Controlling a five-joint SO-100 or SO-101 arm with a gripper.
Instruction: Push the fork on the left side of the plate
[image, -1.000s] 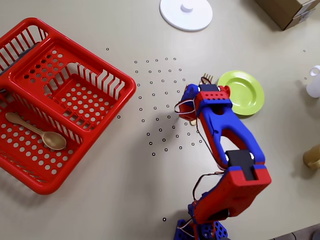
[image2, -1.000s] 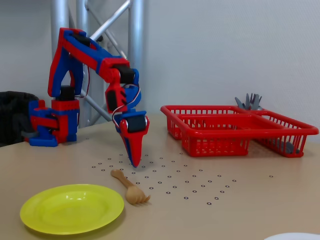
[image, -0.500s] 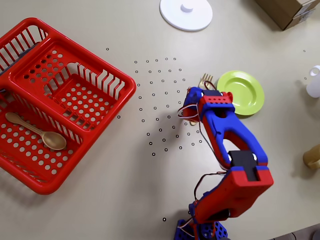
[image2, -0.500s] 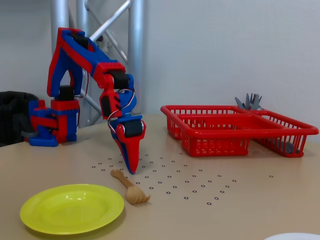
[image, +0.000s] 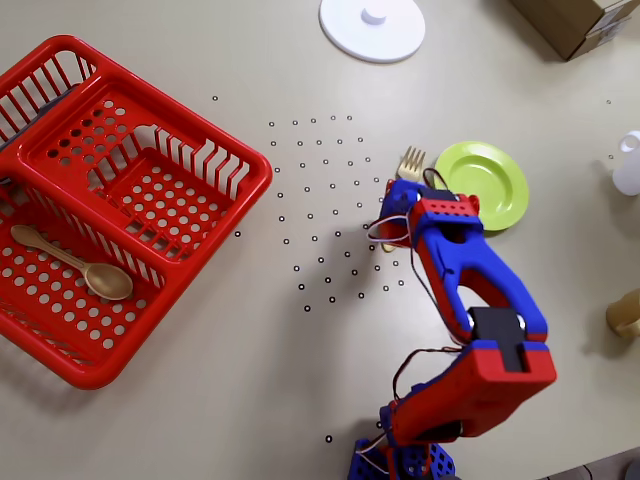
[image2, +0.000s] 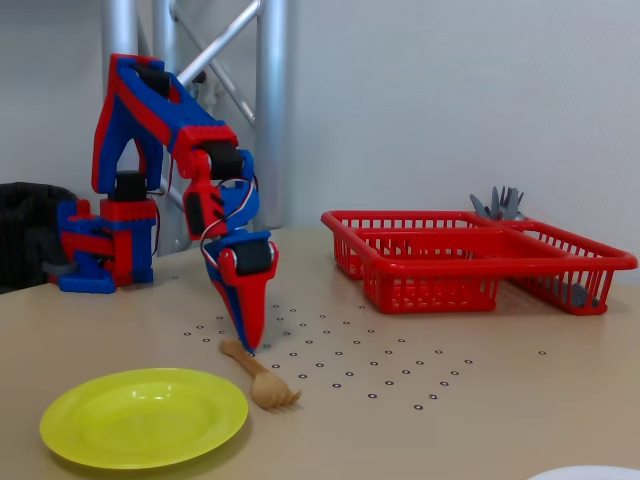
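Fork (image: 410, 161) just left of plate (image: 483, 184)

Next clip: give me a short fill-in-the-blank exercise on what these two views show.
1. The plate is lime-____.
2. The gripper points down at the fork's ____ end.
3. The spoon lies inside the red ____.
4. In the overhead view, the fork's prongs lie just ____ of the plate.

Missing words: green; handle; basket; left

Bright, even light — soft shadows, both views sharp.
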